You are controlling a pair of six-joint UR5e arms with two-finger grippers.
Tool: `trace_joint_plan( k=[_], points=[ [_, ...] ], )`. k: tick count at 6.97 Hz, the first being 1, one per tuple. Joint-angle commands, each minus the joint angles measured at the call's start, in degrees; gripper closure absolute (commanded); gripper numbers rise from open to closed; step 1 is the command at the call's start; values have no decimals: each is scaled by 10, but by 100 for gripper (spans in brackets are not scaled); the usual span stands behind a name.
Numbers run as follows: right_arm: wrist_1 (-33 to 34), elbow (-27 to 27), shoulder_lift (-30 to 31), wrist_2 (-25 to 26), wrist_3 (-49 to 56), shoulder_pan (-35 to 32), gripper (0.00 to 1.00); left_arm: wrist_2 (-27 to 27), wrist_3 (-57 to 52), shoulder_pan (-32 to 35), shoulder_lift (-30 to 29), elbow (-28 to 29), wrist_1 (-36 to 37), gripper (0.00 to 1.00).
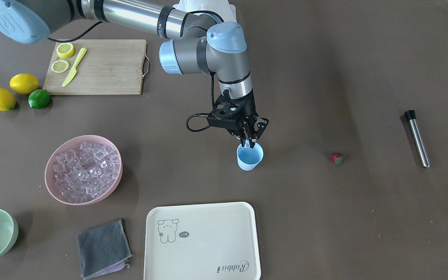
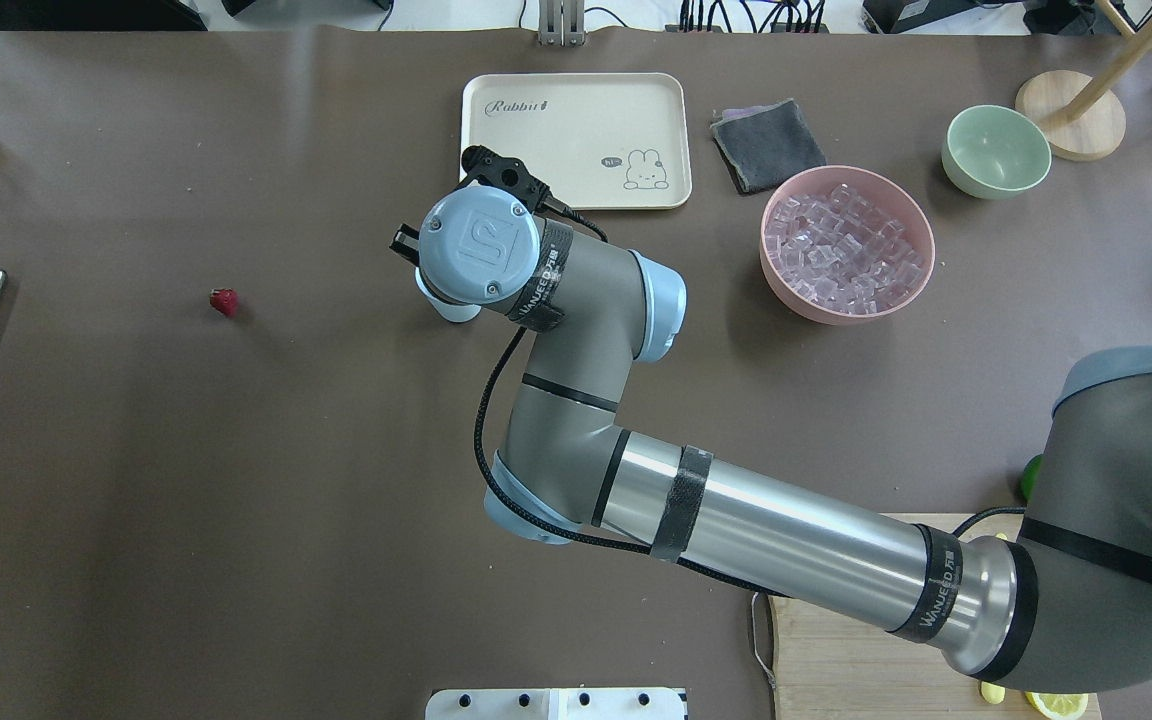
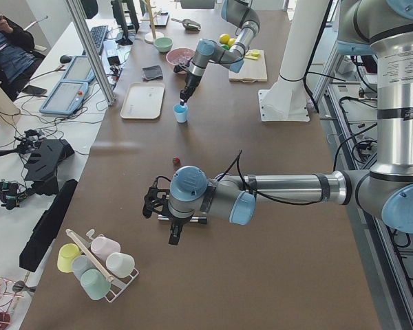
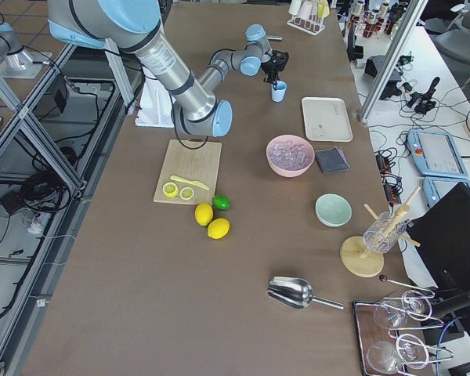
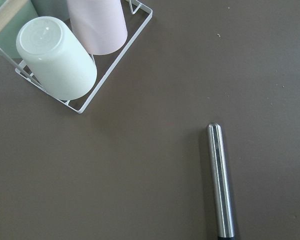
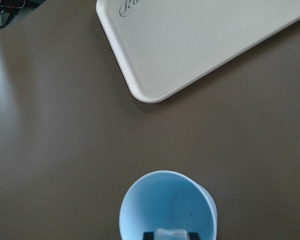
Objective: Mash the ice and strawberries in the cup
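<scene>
The right end effector (image 1: 249, 144) is poised directly over the mouth of the cup (image 1: 250, 158). Its fingers are drawn narrow onto a single ice cube (image 6: 171, 234), which is seen in the wrist view just inside the cup's near rim. The cup is stood upright on the bench (image 1: 325, 214), and its blue interior appears otherwise bare.

The step in hand is judged to be the dropping of this cube into the cup, early in the task. For a clean drop, the end effector should be centred over the mouth rather than held by the rim, and the fingers parted only slightly. The rim should not be touched, since so light a tumbler could easily be tipped or pushed. Withdrawal is best made straight upward.

The remaining ice (image 1: 86, 167) is heaped in the pink bowl (image 1: 77, 201), well apart from the cup on the robot's right of it. The strawberry (image 1: 336, 158) lies well apart from the cup on the robot's left, and a steel muddler (image 1: 418, 140) lies farther out beyond it. The left end effector (image 3: 173, 237) is held over that far area; it is parted wide.
</scene>
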State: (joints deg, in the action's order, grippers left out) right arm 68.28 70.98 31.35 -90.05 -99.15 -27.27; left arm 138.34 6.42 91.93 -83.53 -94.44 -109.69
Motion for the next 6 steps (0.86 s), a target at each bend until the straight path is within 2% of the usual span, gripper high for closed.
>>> trace_joint_plan(
  k=[1,2,3,4,6],
  points=[
    [3,6,-2,-3,4,-7,14,0,0,0,0,-6,0,1],
    [25,27,2,-12,5,-20,16,0,0,1,0,-6,0,1],
    [86,58,22,-64,35,-47,18,0,0,0,0,-4,0,1],
    [138,99,66,-93,68,-72,19,0,0,0,1,-6,0,1],
    [204,230,201,-121,111,-128,29,0,0,1,1,-7,0,1]
  ],
)
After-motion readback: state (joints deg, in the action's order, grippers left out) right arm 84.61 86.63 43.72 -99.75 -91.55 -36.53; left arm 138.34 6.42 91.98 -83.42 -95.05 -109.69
